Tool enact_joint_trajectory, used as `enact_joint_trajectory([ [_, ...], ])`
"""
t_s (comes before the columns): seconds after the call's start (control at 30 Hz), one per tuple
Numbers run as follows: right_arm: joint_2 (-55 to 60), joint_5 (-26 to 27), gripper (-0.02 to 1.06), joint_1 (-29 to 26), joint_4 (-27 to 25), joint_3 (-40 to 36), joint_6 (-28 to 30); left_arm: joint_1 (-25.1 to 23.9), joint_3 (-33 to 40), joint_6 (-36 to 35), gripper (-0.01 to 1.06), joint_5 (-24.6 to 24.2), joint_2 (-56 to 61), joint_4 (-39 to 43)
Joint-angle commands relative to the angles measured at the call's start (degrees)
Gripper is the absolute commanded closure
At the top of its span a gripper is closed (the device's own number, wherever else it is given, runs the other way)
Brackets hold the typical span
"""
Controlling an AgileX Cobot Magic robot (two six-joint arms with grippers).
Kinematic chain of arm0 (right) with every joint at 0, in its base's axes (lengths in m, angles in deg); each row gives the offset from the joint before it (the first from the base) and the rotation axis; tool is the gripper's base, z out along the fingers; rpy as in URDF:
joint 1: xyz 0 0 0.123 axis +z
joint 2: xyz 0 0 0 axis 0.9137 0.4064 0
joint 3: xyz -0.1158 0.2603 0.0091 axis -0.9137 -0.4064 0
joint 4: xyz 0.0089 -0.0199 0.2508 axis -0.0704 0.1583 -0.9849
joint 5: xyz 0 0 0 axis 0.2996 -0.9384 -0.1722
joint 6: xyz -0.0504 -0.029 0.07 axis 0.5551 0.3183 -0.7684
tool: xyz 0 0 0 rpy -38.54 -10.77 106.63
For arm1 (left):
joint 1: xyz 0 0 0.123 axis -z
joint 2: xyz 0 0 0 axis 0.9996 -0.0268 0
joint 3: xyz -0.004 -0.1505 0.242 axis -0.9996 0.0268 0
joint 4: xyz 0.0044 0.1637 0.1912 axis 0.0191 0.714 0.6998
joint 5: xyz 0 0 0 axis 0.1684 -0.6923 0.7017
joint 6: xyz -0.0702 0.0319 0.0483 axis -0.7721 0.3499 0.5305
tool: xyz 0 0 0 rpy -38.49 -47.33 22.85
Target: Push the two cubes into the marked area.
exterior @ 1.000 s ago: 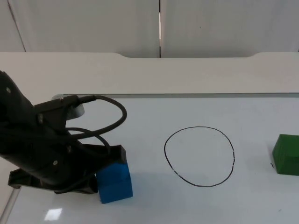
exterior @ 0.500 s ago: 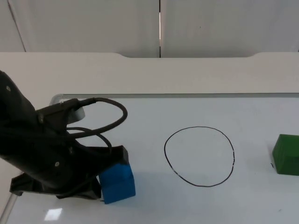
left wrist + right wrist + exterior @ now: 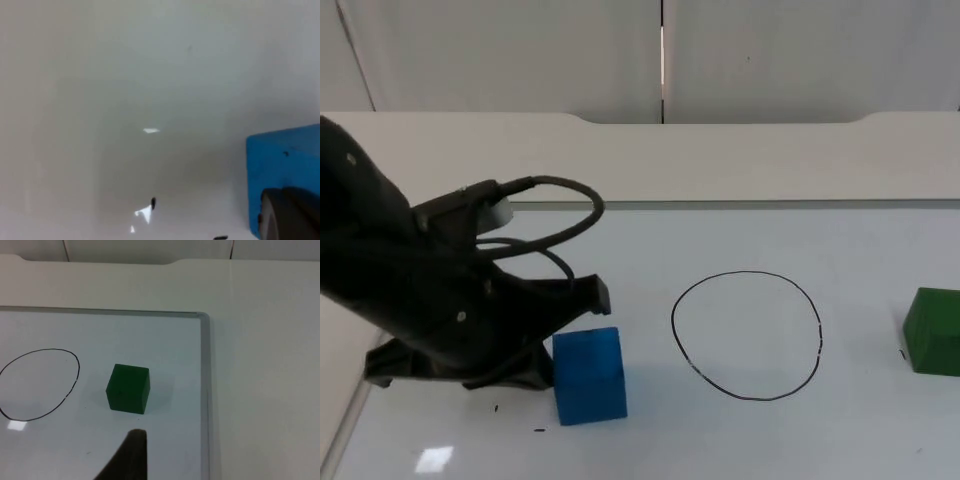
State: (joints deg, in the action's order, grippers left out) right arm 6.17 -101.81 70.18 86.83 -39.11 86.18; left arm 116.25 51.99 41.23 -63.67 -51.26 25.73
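A blue cube (image 3: 590,375) stands on the whiteboard, left of the black drawn circle (image 3: 672,322) and outside it. My left gripper (image 3: 542,365) sits at the end of the black arm, pressed against the cube's left side. In the left wrist view the blue cube (image 3: 282,160) lies right in front of the left gripper (image 3: 290,215). A green cube (image 3: 933,330) rests to the right of the circle, also outside it. In the right wrist view the green cube (image 3: 128,388) lies beyond my right gripper (image 3: 131,455), apart from it, with the circle (image 3: 78,371) further off.
The whiteboard's metal frame (image 3: 620,204) runs along the back, and its side edge (image 3: 205,390) passes close to the green cube. The left arm's body (image 3: 430,300) covers the board's left part. A grey partition wall stands behind the table.
The left arm has swung to the right and the blue cube has slid with it, closer to the circle. The green cube has not moved.
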Motion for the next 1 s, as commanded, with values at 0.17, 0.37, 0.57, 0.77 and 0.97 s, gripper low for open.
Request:
enact_joint_trajectory([
  [0.17,-0.22,0.17,-0.01,-0.45,-0.35,-0.43,0.5,0.28,-0.57,0.96,1.05,-0.87,-0.16,-1.19],
  [0.37,-0.22,0.17,-0.01,-0.45,-0.35,-0.43,0.5,0.28,-0.57,1.47,1.05,-3.3,-0.16,-0.35],
  [0.57,-0.22,0.17,-0.01,-0.45,-0.35,-0.43,0.5,0.28,-0.57,1.47,1.05,-2.94,-1.09,-1.39],
  [0.77,-0.22,0.17,-0.01,-0.45,-0.35,-0.43,0.5,0.53,-0.57,1.47,1.05,-2.68,-2.56,-2.0],
  [0.97,-0.22,0.17,-0.01,-0.33,-0.35,-0.43,0.47,2.33,-0.71,1.47,1.05,-3.05,-2.56,-2.71],
])
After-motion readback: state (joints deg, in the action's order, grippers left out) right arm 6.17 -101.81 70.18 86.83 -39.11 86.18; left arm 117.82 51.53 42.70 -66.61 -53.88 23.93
